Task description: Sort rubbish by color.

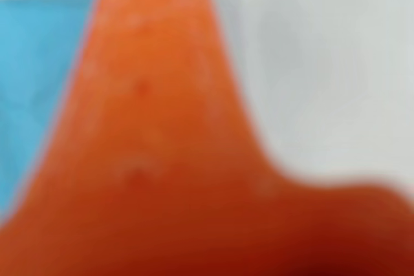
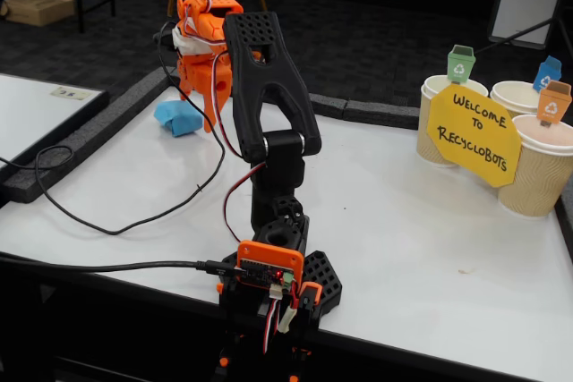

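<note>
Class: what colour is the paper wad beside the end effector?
Light blue paper wad, clearest in the fixed view.

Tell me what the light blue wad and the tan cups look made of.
Light blue crumpled wad: probably paper, matte, with sharp creases and folded facets. Tan ribbed cups: likely paper or card, dull finish, with fine vertical ridges on the walls and pale rolled rims.
</note>
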